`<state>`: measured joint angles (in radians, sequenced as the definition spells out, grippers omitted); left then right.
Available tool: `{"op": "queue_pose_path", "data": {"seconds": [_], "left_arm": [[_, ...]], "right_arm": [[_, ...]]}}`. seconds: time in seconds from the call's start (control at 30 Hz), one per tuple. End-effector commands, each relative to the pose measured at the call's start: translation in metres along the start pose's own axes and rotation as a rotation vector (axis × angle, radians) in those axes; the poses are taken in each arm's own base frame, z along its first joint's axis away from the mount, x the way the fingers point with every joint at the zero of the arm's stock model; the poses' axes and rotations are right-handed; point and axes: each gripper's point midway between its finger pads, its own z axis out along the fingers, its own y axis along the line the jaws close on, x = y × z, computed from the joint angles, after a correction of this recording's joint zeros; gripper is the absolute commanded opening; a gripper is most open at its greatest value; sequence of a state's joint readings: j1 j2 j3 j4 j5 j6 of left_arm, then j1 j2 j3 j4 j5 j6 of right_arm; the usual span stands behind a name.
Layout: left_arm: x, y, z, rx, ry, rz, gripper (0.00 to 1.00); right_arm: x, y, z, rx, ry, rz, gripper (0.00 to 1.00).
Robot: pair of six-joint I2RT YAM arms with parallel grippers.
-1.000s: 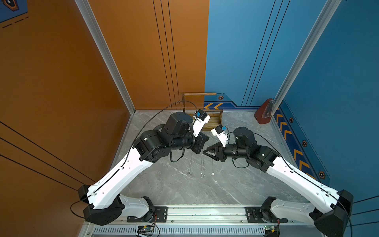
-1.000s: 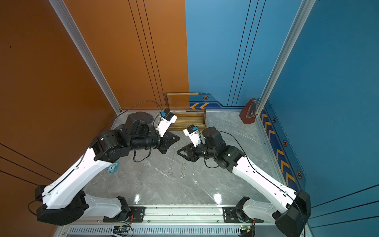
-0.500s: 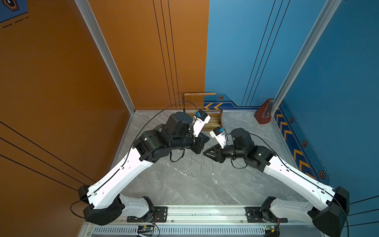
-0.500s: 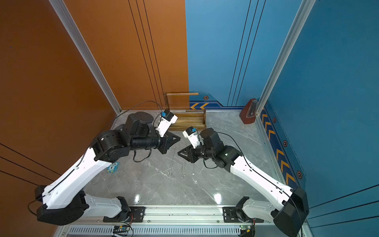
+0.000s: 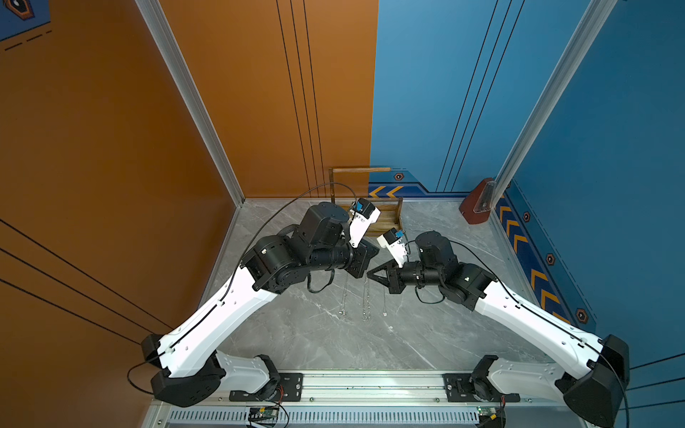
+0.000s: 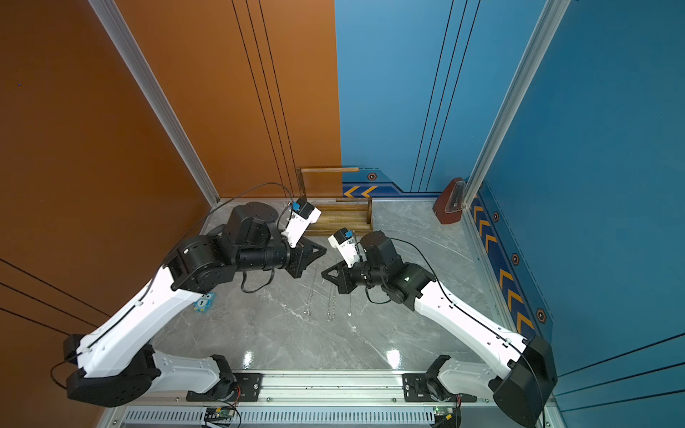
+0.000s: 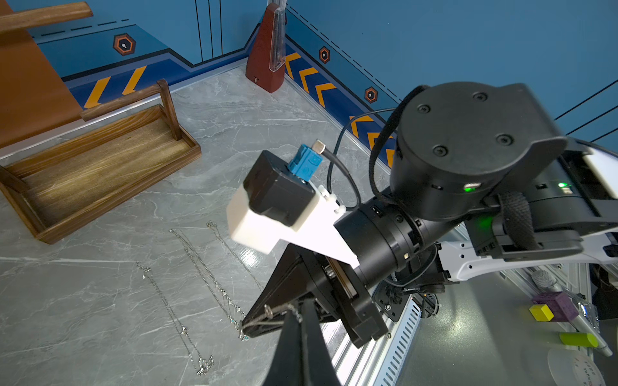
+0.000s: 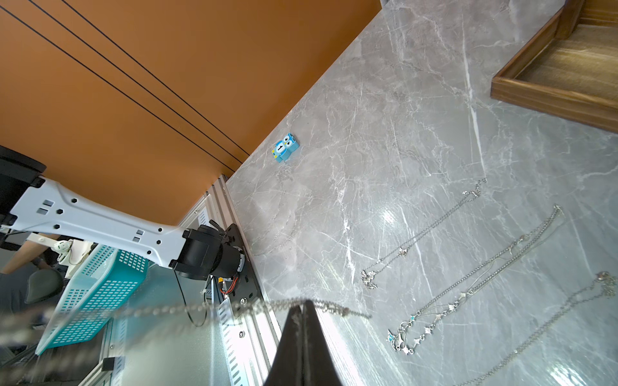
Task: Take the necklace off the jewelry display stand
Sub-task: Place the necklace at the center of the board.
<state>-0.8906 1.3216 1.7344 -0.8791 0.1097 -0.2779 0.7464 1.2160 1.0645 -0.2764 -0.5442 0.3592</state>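
Right wrist view: right gripper (image 8: 303, 305) clamped tight on necklace (image 8: 200, 309); left gripper (image 7: 298, 310) likewise pinches it closed; stand (image 7: 100, 170) far, well apart.

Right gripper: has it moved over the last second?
Yes, slightly: the right gripper shifted away from the metronome, toward the left gripper, and its jaws closed on the necklace.
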Motion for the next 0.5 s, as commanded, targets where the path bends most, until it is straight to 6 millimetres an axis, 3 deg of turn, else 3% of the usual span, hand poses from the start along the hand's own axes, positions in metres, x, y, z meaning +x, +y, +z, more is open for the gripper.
{"op": "queue_pose_path", "data": {"seconds": [0.0, 0.17, 0.3, 0.47], "left_arm": [[0.0, -0.007, -0.006, 0.03, -0.016, 0.001, 0.0], [0.0, -0.007, -0.006, 0.032, -0.018, 0.003, 0.0], [-0.001, -0.007, -0.006, 0.029, -0.019, 0.005, 0.0], [0.001, -0.008, -0.004, 0.036, -0.011, 0.002, 0.0]], "right_arm": [[0.001, -0.004, 0.002, 0.02, -0.01, -0.002, 0.02], [-0.002, -0.008, -0.001, 0.047, -0.029, -0.004, 0.01], [-0.004, -0.015, -0.007, 0.095, -0.058, -0.006, 0.16], [-0.005, -0.02, -0.014, 0.122, -0.077, -0.005, 0.21]]}}
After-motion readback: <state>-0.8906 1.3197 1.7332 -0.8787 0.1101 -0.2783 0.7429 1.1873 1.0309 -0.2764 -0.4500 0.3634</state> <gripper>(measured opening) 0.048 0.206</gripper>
